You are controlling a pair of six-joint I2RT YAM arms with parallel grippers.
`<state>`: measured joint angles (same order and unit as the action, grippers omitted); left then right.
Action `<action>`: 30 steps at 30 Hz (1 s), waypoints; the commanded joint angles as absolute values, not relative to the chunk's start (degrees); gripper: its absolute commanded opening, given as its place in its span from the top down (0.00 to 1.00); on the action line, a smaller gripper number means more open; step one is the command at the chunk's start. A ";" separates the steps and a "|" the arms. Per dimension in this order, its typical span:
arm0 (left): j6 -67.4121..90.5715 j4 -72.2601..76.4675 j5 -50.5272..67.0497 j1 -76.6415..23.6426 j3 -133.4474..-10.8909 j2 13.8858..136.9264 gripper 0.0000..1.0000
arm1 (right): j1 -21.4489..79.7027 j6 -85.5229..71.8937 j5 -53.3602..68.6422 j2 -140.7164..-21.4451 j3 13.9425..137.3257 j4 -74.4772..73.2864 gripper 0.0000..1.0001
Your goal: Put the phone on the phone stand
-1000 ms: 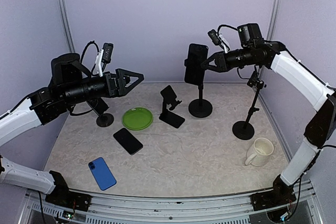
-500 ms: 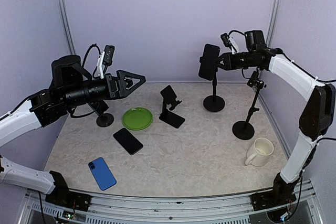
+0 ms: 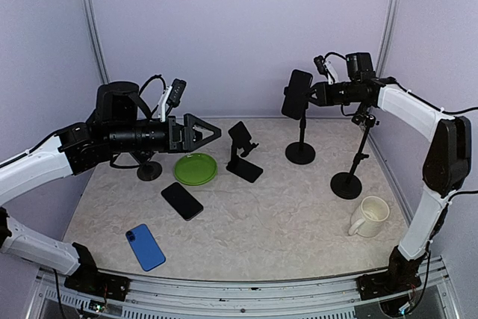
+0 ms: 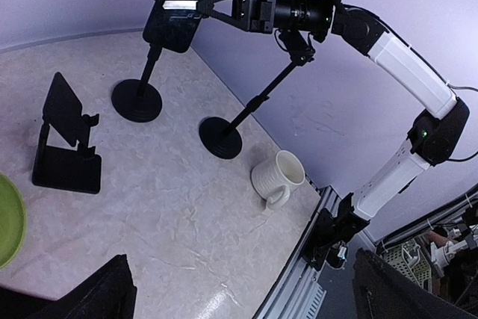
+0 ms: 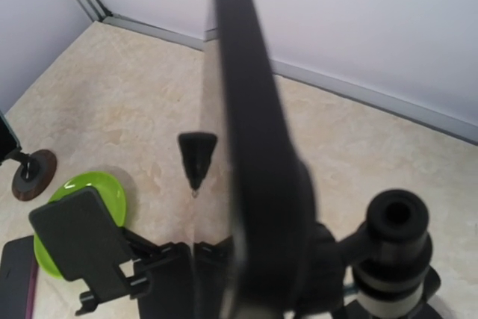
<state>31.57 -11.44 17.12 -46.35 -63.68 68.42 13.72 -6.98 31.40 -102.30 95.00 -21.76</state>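
Note:
A black phone (image 3: 296,93) stands upright on top of a pole stand whose round base (image 3: 300,153) rests at the table's back right. My right gripper (image 3: 306,95) is shut on this phone from the right. In the right wrist view the phone (image 5: 254,147) shows edge-on, with one fingertip (image 5: 198,153) against its screen and the other hidden behind it. The left wrist view shows the phone (image 4: 183,1) and the base (image 4: 137,100). My left gripper (image 3: 203,131) is open and empty, in the air above the green plate.
A black folding phone stand (image 3: 243,151) sits mid-back. A green plate (image 3: 196,169), a flat black phone (image 3: 181,200) and a blue phone (image 3: 145,246) lie on the left. A second pole stand (image 3: 346,184) and a white mug (image 3: 370,216) stand on the right.
My right gripper has carried the phone and its pole stand to the right. My left arm has swung right, out over the green plate, still open.

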 commanded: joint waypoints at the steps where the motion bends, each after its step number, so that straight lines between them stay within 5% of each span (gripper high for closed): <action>1: 30.90 -7.61 18.42 -46.85 -62.58 66.16 0.01 | 12.77 -7.37 33.15 -101.95 95.54 -13.32 0.93; 9: 27.53 -5.33 17.91 -46.85 -60.38 63.93 0.01 | 12.80 -7.55 32.52 -101.34 95.66 -13.93 0.59; 24: 30.03 -9.33 19.09 -44.65 -63.74 68.17 0.01 | 12.89 -15.78 26.31 -96.89 101.15 -18.90 0.23; 30: 26.94 -9.97 11.75 -44.78 -63.98 66.88 0.01 | 14.44 -15.84 26.96 -91.89 100.17 -20.24 0.20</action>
<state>29.54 -9.19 16.86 -44.71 -61.89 68.14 13.34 -14.63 27.14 -96.42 99.79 -19.00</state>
